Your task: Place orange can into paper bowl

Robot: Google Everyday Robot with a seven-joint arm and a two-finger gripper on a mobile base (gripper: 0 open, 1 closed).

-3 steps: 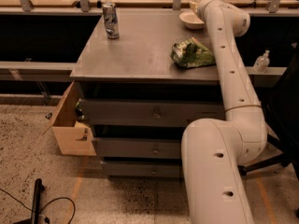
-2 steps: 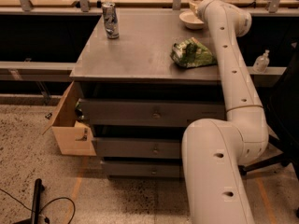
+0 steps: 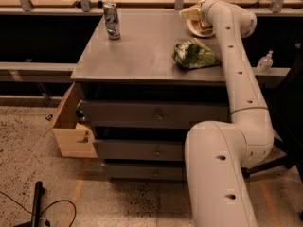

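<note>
The paper bowl (image 3: 193, 29) sits at the far right of the grey cabinet top (image 3: 142, 51). A gold-orange shape, the orange can (image 3: 205, 28), shows low inside the bowl, partly hidden by my arm. My gripper (image 3: 191, 13) hangs right over the bowl's far rim, at the end of the white arm (image 3: 236, 74) that reaches up along the right side. I cannot tell whether the can rests in the bowl or is still held.
A tall slim silver-blue can (image 3: 111, 20) stands at the far left of the top. A green crumpled bag (image 3: 195, 54) lies in front of the bowl, beside the arm. A tan box (image 3: 71, 126) juts out at the cabinet's lower left. A small bottle (image 3: 265, 62) stands on the right ledge.
The gripper has stayed almost in place at the bowl. The gold-orange can now shows low inside the bowl, but I cannot tell whether the gripper has opened and let go of it.
</note>
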